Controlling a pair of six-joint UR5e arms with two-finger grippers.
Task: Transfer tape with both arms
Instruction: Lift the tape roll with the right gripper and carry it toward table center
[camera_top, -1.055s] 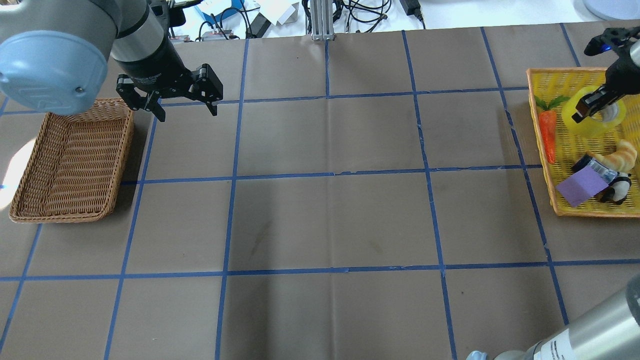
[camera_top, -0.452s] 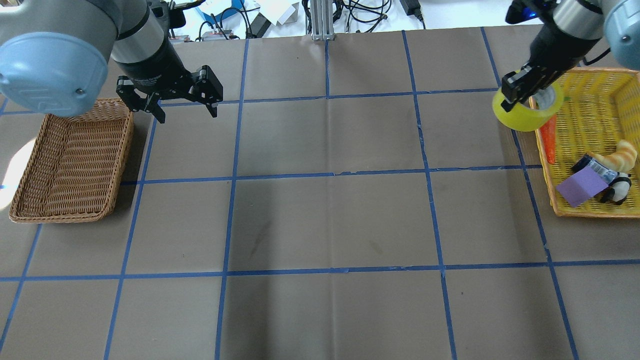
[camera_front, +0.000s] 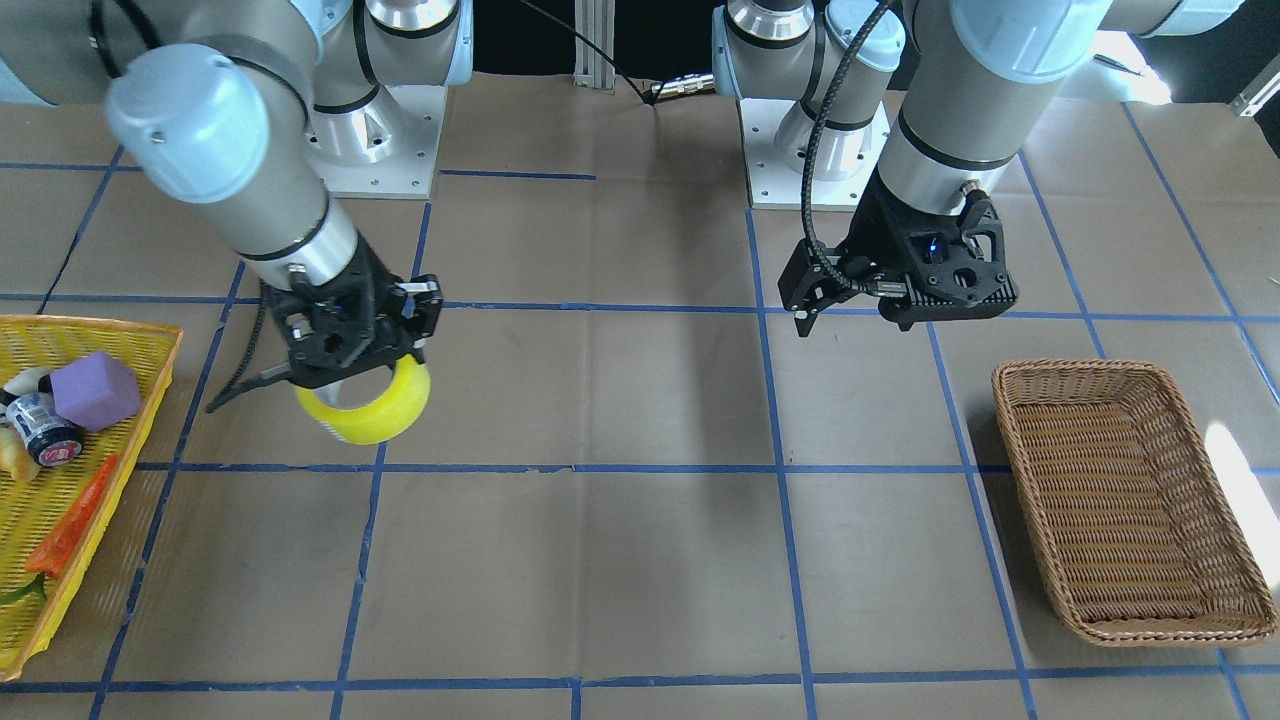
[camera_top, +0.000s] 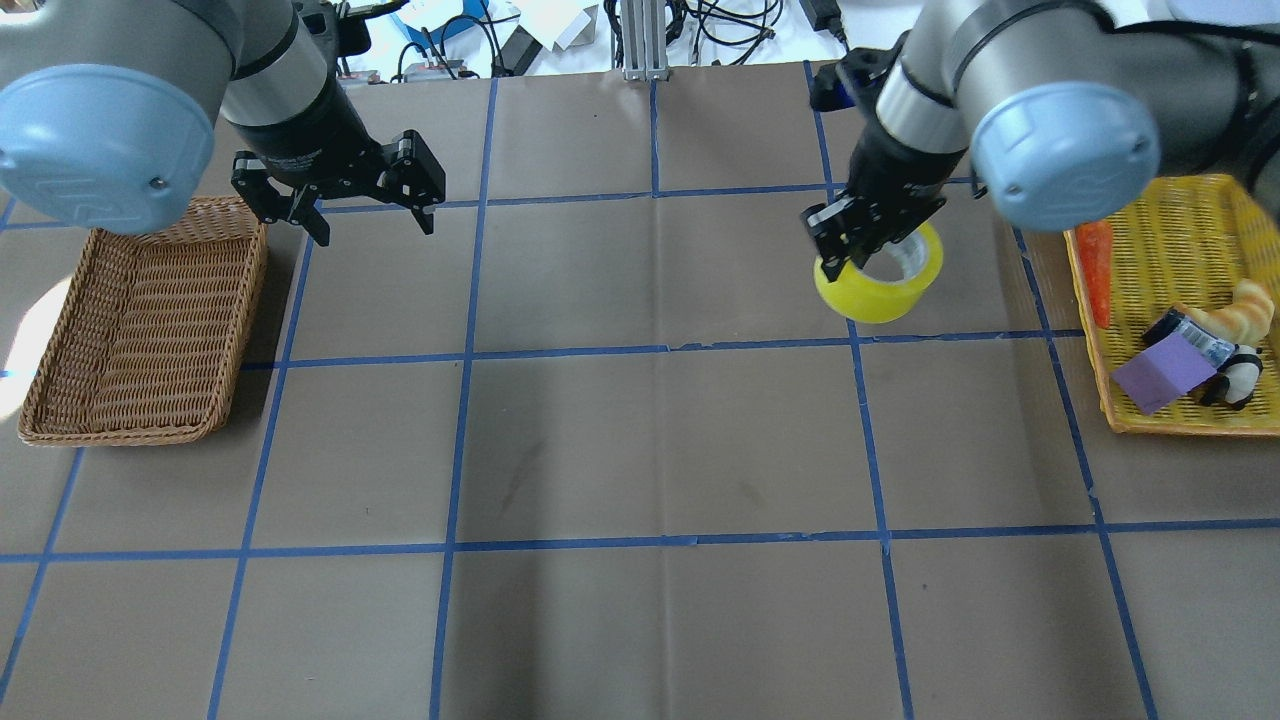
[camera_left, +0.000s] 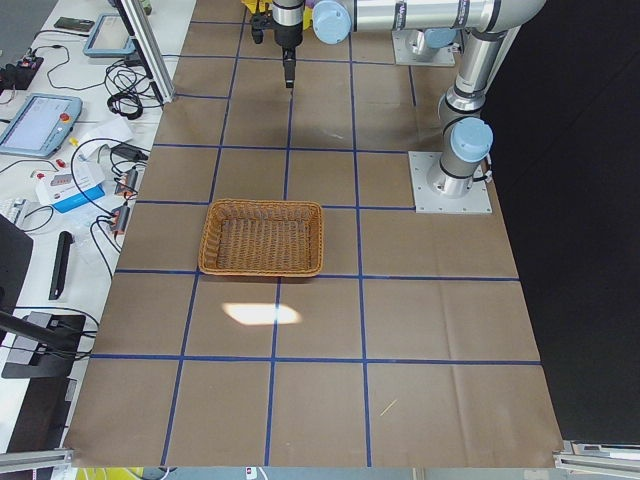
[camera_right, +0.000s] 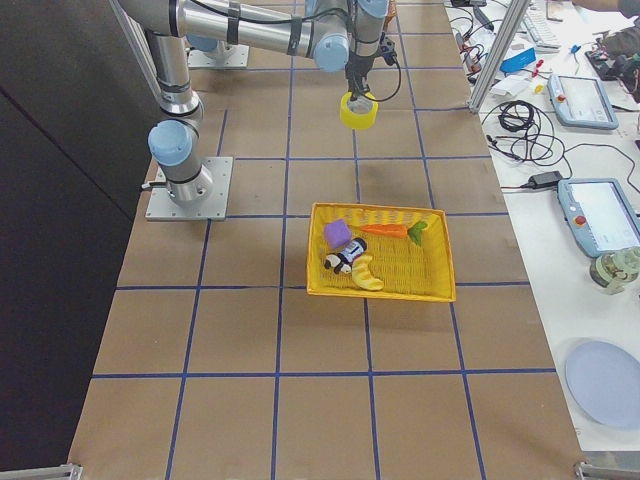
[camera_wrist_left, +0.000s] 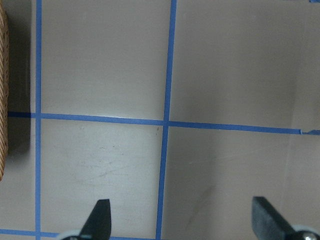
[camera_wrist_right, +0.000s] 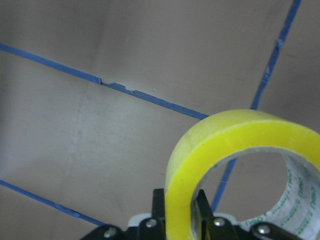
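Right claw (camera_top: 836, 262) pinches the wall of the tape (camera_top: 885, 295), one finger inside the core and one outside, holding it over the table (camera_top: 640, 450) at about 2 o'clock from its centre in the overhead view, the yellow basket (camera_top: 1160, 425) at the tape's 3 o'clock. Left claw (camera_top: 375, 232) hangs spread and empty at about 10 o'clock, by the wicker basket (camera_top: 120, 437)

From behind the robot, my overhead view looks forward and down on the blue-gridded brown paper tabletop (camera_top: 640, 450); the front view faces the robot. Both share the brown wicker basket (camera_top: 120, 435), as does the distant left-end view. My right wrist camera sits close against the wide translucent yellow tape roll (camera_wrist_right: 225, 134).
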